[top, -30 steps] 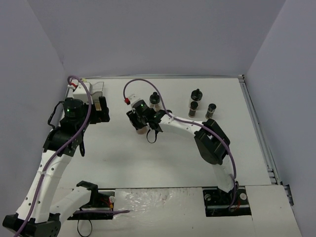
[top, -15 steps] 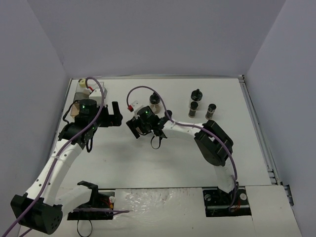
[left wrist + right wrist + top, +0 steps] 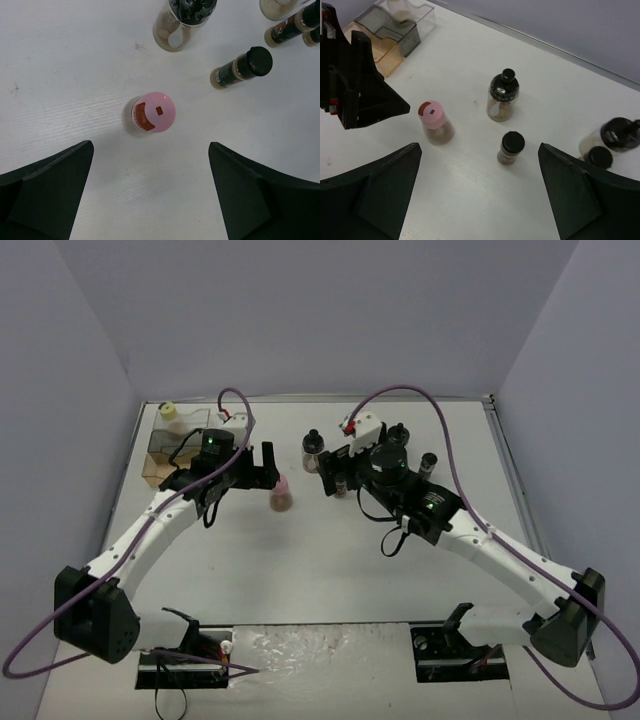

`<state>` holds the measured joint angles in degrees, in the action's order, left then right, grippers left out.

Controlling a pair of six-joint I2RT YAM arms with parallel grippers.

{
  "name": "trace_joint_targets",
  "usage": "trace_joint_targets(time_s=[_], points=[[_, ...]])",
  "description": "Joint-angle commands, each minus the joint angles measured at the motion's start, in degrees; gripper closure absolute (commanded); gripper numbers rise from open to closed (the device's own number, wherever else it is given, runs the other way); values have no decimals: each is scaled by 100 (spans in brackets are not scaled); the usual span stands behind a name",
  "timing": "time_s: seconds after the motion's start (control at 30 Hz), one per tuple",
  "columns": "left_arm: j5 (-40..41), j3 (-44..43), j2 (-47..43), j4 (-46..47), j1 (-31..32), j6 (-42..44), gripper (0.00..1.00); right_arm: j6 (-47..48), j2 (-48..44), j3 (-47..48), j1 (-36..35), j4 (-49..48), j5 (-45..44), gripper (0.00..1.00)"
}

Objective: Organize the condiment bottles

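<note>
A pink-capped bottle (image 3: 282, 495) (image 3: 150, 114) (image 3: 435, 122) stands alone on the white table, free of both grippers. My left gripper (image 3: 265, 466) (image 3: 150, 144) hangs open just left of it, fingers spread wide with nothing between them. My right gripper (image 3: 331, 472) (image 3: 480, 146) is open too, above a small black-capped bottle (image 3: 510, 146) (image 3: 242, 66). A knob-topped bottle (image 3: 312, 445) (image 3: 502, 95) stands behind. More black-capped bottles (image 3: 398, 436) (image 3: 615, 136) stand further right. A yellow-capped bottle (image 3: 170, 412) sits at the rack.
The wooden-and-clear compartment rack (image 3: 172, 448) (image 3: 390, 30) stands at the back left corner. Grey walls close the table on three sides. A metal rail (image 3: 520, 500) runs along the right edge. Cables arch over both arms.
My right gripper opened, let go of the pink-capped bottle and drew back to the right. My left arm swung right from the rack toward that bottle.
</note>
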<state>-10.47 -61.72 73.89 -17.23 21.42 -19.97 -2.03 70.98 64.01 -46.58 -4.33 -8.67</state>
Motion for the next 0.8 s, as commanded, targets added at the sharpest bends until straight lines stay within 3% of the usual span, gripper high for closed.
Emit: trace_joint_targets(time_s=[0.0,0.2,0.47,0.77], points=[[376,-564,402,389,340,-133,3,-238,-886,-399,225,234,-596,0],[1330,-727,1052,402,750,-615,3,-369,-1474,-768,590,346,-740,0],[2000,-966,1724,53,968,-981,3,-386,-1823,-969,729,407,-697,0],[2257,-1011,2190,159,969,-1020,19,-320,-1988,-1100,738,600,-777,0]])
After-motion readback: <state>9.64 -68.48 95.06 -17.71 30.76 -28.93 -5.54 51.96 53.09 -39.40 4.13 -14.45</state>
